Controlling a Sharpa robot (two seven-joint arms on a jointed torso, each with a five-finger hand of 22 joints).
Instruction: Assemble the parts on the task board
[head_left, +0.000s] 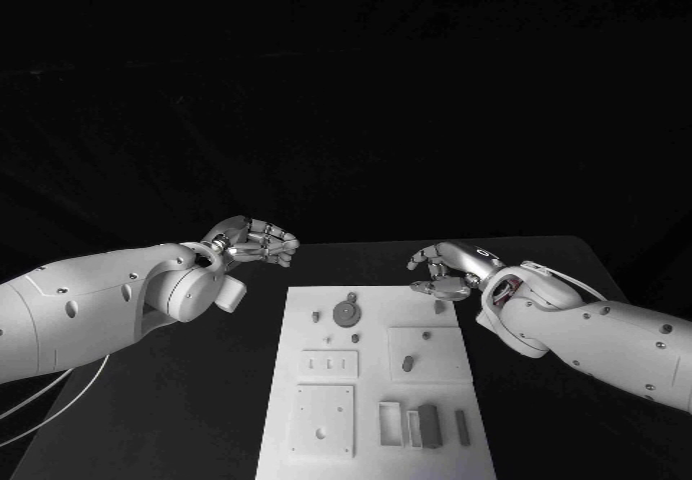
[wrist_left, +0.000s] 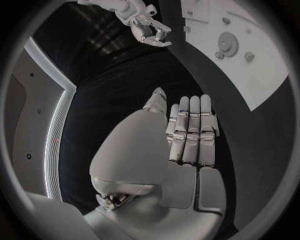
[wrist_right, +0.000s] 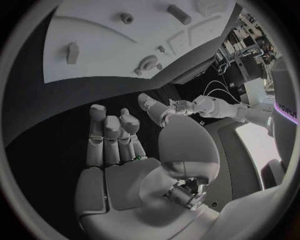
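Both hands, left hand (head_left: 254, 242) and right hand (head_left: 444, 270), hover empty with fingers loosely apart beside the task board's (head_left: 325, 440) upper end at lower centre. Parts (head_left: 428, 420) lie unassembled; a reach and grasp presumably comes next.

A matte black rectangular tabletop (head_left: 173, 400) fills the lower part of the head view, and beyond its far edge everything is dark. In the right wrist view, a cluttered stretch of room with shelving or equipment (wrist_right: 250, 37) shows, too small to make out.
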